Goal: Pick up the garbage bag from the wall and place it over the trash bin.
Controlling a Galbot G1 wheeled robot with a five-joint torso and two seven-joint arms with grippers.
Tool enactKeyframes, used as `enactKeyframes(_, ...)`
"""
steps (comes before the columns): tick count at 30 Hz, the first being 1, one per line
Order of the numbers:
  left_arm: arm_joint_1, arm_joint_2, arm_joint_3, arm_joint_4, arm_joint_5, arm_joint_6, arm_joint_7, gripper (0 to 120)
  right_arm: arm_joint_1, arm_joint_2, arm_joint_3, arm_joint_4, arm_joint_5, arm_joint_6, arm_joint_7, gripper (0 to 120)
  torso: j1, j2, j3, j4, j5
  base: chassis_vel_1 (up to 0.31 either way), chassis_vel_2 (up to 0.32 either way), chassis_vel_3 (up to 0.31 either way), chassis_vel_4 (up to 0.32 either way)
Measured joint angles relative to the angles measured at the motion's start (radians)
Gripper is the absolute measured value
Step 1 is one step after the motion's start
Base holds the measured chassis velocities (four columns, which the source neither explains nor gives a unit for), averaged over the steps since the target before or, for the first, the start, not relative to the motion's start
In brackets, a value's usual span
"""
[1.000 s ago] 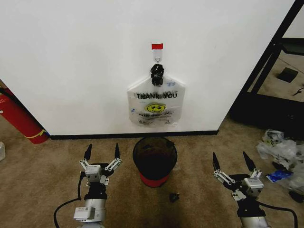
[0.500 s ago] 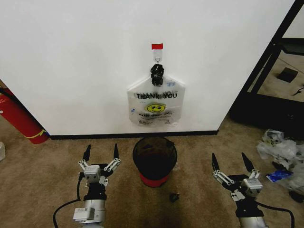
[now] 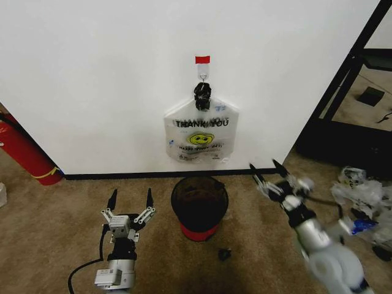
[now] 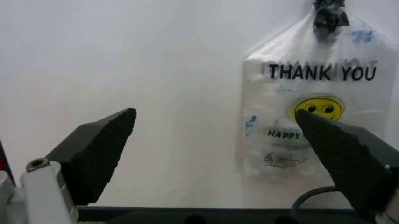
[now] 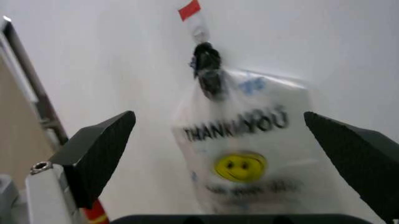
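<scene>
From a hook marked with red tape on the white wall, a black clip holds the thin clear garbage bag, which has a small blue patch. It is printed with "THANK YOU" and a smiley. The black mesh trash bin with a red base stands on the carpet right below. My left gripper is open, low and left of the bin. My right gripper is open, raised right of the bin and below the bag. Both wrist views face the garbage bag.
A red fire extinguisher leans at the wall's far left. A black shelf frame stands at the right, with crumpled plastic on the floor before it. A small black object lies on the carpet in front of the bin.
My right arm has risen slightly and swung forward and left toward the wall, fingers still open. The left arm, the bag and the bin have not moved.
</scene>
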Motion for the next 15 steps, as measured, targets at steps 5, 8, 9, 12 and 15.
enactKeyframes(5, 0.028, -0.037, -0.014, -0.021, 0.03, -0.005, 0.001, 100, 0.247, 0.0, -0.131, -0.133, 0.096, -0.066, 0.009, 100, 0.0, 0.0, 0.0, 0.0004, -0.0003, 0.0, 0.0, 0.0, 0.0)
enactKeyframes(8, 0.043, -0.051, -0.023, -0.026, 0.044, -0.015, 0.001, 100, 0.396, 0.026, -0.217, -0.247, 0.129, -0.102, 0.023, 100, 0.0, 0.0, 0.0, 0.0001, 0.0, 0.0, 0.0, 0.0, 0.0)
enactKeyframes(9, 0.045, -0.055, -0.024, -0.028, 0.046, -0.017, 0.001, 100, 0.429, 0.032, -0.235, -0.274, 0.136, -0.108, 0.023, 100, 0.0, 0.0, 0.0, 0.0001, -0.0003, 0.0, 0.0, 0.0, 0.0)
enactKeyframes(12, 0.044, -0.063, -0.028, -0.032, 0.048, -0.018, 0.001, 100, 0.533, 0.055, -0.286, -0.361, 0.145, -0.12, 0.021, 100, 0.0, 0.0, 0.0, 0.0003, -0.0003, 0.0, 0.0, 0.0, 0.0)
enactKeyframes(15, 0.041, -0.065, -0.028, -0.031, 0.048, -0.018, 0.001, 100, 0.594, 0.09, -0.315, -0.422, 0.136, -0.125, 0.022, 100, 0.0, 0.0, 0.0, -0.0005, -0.0003, 0.0, 0.0, 0.0, 0.0)
